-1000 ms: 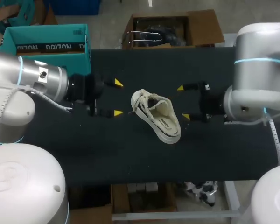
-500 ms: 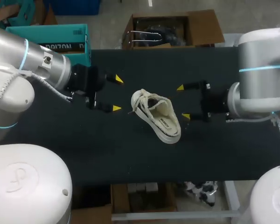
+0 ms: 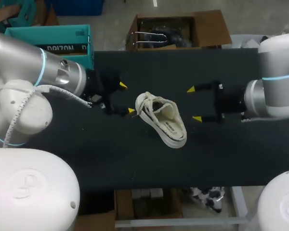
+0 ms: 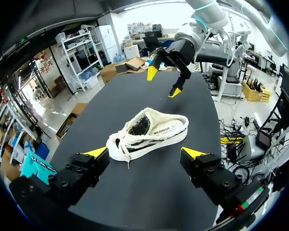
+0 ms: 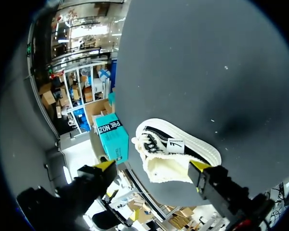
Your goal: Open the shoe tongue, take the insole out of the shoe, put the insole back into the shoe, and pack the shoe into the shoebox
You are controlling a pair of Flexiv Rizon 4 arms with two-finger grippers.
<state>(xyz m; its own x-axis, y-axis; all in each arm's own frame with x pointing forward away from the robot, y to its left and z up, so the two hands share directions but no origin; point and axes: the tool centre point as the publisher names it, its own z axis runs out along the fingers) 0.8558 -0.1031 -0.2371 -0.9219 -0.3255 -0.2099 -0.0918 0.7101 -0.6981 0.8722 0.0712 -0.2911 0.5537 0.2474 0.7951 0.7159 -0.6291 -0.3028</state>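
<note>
Right now the shoe, a cream-white sneaker with dark stripes, rests on the black table between our two grippers. Its laced toe end points toward our left arm. Its heel runs off diagonally toward the table's near edge, on our right arm's side. In the left wrist view the shoe stands on its sole, with its printed insole and the cream lining showing through the opening. The laces lie loose around the toe end, and one end trails down onto the table.

Our left gripper is at the shoe's toe end, its fingers wide apart and holding nothing. One yellow tip sits just beside the laces, and we cannot tell whether it touches them. The other tip stands apart from the shoe, toward the far side of the table. Seen from the left wrist, the toe lies just ahead of the fingers, in line with the gap between them.

Our right gripper is on the opposite side of the shoe, near its opening. Its fingers are likewise spread with nothing between them, and both tips are apart from the shoe. Seen from the right wrist, the shoe lies ahead of the fingers with its cream opening turned toward them.

The teal shoebox stands well apart from the shoe, beyond the toe end and behind our left arm, at the table's far corner.
</note>
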